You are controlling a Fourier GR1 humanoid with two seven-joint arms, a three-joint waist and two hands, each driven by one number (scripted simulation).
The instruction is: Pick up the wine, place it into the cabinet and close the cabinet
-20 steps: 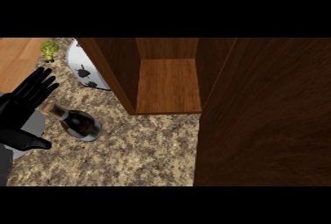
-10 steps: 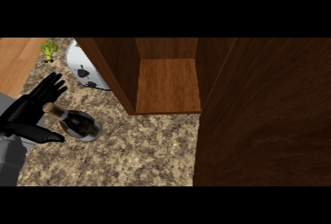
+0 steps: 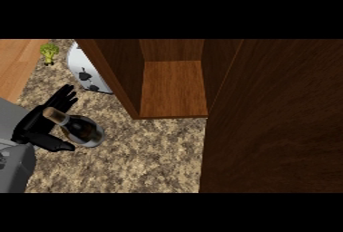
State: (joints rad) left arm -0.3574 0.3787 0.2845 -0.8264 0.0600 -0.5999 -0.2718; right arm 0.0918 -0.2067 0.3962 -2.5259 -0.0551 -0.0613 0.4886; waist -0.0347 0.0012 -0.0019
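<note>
A dark wine bottle [image 3: 81,129] with a tan cap stands upright on the speckled counter [image 3: 147,158], left of the cabinet. My left hand [image 3: 41,123] is right behind it. Its fingers [image 3: 64,96] point diagonally up and to the right past the neck and its thumb [image 3: 59,146] reaches under the bottle's left side. The hand is open, and the bottle's neck covers part of the palm. The wooden cabinet is open: its inner shelf [image 3: 175,90] shows, and its dark door [image 3: 275,118] fills the right side. My right hand is not in view.
A white appliance [image 3: 87,72] with black marks sits at the back left, against the cabinet's left wall [image 3: 117,72]. A small green item [image 3: 48,52] lies beyond it near the counter's edge. Wooden floor [image 3: 15,63] shows at the far left.
My left hand has moved right and closed in on the bottle, so the neck now overlaps the palm. The bottle stands where it was.
</note>
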